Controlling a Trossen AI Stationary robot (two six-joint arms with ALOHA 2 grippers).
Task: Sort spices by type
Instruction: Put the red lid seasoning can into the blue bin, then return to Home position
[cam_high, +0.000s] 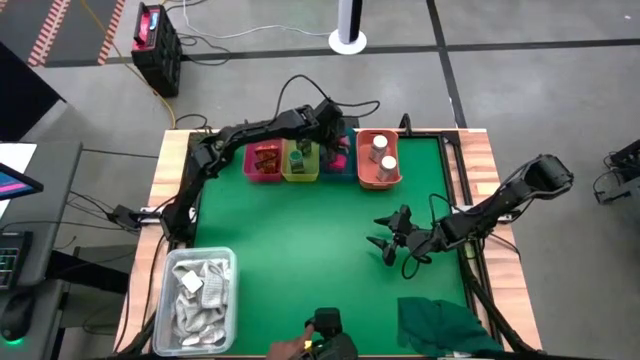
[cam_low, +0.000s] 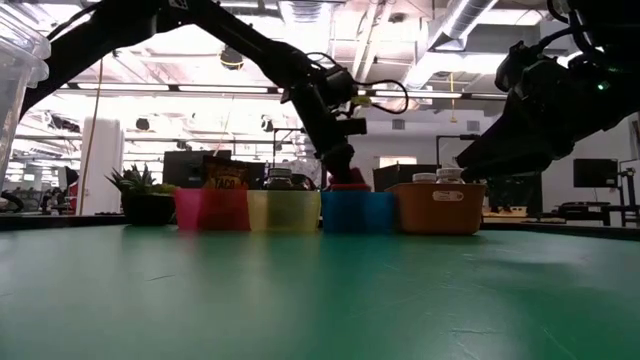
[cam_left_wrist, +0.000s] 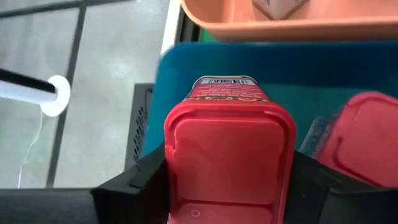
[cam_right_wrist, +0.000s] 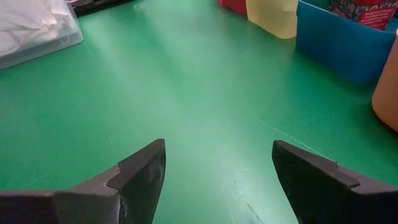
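Observation:
My left gripper (cam_high: 333, 138) reaches over the blue bin (cam_high: 343, 165) at the table's far edge and is shut on a pink cube packet (cam_left_wrist: 229, 155) with a red lid. A second pink packet (cam_left_wrist: 367, 140) lies in that bin. Beside it, the orange bin (cam_high: 378, 175) holds two white-capped jars (cam_high: 383, 152). The yellow bin (cam_high: 300, 172) holds green jars (cam_high: 298, 155), and the red bin (cam_high: 265, 172) holds orange-brown sachets (cam_high: 266, 157). My right gripper (cam_right_wrist: 217, 165) hovers open over bare green mat, right of centre (cam_high: 390, 238). The small dark packet does not show. My left gripper pinches the pink cube packet between its two fingers (cam_left_wrist: 146, 180), one on each side wall (cam_left_wrist: 171, 168), near the lid end. The fingers come from above, slanting down. The packet hangs at the blue bin's rim (cam_low: 348, 180); whether it touches the bin's floor I cannot tell.
A clear plastic tub (cam_high: 200, 295) of crumpled grey-white cloth and other loose items sits at the near left corner. A dark green cloth (cam_high: 445, 325) lies at the near right. The four bins stand in a row along the far edge. Open green mat (cam_high: 300, 230) spreads across the middle.

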